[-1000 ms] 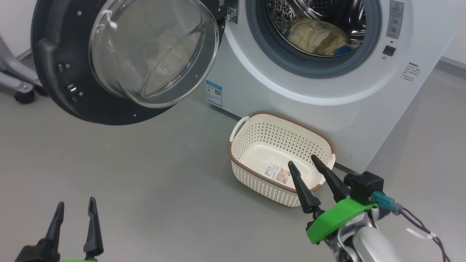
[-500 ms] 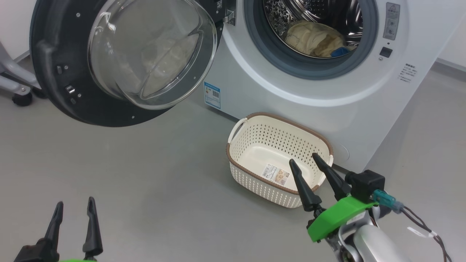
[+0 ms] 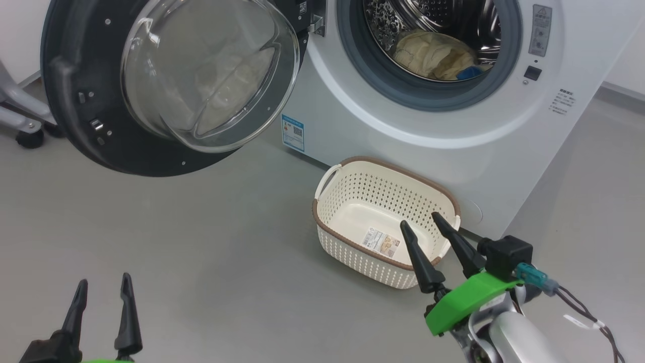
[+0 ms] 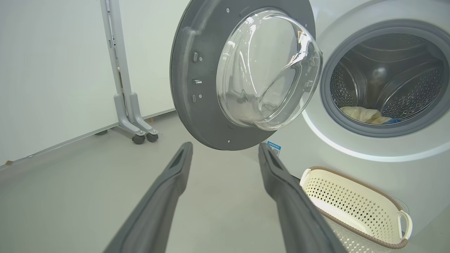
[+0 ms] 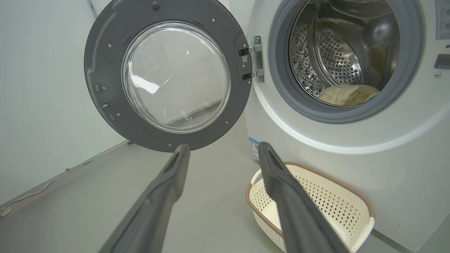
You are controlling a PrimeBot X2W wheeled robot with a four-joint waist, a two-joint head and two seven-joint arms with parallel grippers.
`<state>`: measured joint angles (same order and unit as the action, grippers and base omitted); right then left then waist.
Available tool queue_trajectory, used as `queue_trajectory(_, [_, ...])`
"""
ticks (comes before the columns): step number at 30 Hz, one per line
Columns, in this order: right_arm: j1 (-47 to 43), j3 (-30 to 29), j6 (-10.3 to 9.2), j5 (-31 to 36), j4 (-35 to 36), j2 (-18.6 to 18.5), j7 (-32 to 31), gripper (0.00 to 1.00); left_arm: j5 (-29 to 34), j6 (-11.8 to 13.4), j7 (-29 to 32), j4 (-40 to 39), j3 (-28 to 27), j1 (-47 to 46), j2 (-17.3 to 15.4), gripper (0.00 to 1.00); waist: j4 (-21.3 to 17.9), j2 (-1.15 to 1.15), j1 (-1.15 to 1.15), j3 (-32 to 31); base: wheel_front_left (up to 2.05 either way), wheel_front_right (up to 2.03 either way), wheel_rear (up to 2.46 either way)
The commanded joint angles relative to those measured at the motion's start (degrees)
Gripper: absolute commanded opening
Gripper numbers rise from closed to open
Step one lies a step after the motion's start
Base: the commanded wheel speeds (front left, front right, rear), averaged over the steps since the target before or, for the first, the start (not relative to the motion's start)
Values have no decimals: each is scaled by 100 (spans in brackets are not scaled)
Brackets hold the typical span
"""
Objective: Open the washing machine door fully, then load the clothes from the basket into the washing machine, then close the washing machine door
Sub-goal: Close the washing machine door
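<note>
Blue label (image 3: pixel 293 132) low on the washing machine (image 3: pixel 403 126), print probably too small to read. Washing machine door (image 3: pixel 75 101) stands wide open at left, with open floor (image 3: pixel 176 252) before it. Clothes (image 3: pixel 433 55) lie in the drum. The basket (image 3: pixel 352 247), against the machine's front, holds just a sticker (image 3: pixel 381 242). Left gripper (image 3: pixel 104 280) and right gripper (image 3: pixel 420 220) are both spread wide, holding nothing.

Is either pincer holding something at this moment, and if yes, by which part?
Nothing is held. The left pincer and the right pincer both stand open and empty.
</note>
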<state>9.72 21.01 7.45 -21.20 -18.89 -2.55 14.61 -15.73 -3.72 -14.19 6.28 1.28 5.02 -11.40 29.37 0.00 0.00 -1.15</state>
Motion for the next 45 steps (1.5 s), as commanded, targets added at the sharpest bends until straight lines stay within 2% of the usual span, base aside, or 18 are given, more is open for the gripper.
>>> queue_trajectory(1, [194,91,3,-26,169,-32,39,100,7,10,-80,-152,-231,-238,-52,100,0,0,0,0,0,0,0])
queue_trajectory(33, [104,69,3,122,159,-32,39,100,8,-47,-81,-127,-324,-282,33,100,-16,0,0,76,0,0,0])
queue_trajectory(34, [102,55,3,144,159,-32,39,100,7,-55,-81,-123,-328,-295,43,92,-20,0,0,89,0,0,0])
queue_trajectory(36, [89,20,3,187,167,-32,39,100,2,-74,-81,-117,-336,-322,63,3,-27,0,0,112,0,0,0])
queue_trajectory(37, [81,4,3,209,173,-32,39,100,1,-84,-81,-118,-343,-337,73,0,-31,0,0,130,0,0,0])
queue_trajectory(45, [-10,-150,3,533,217,-32,39,100,-208,-203,-81,-107,-572,-568,55,0,-50,0,0,431,0,0,0])
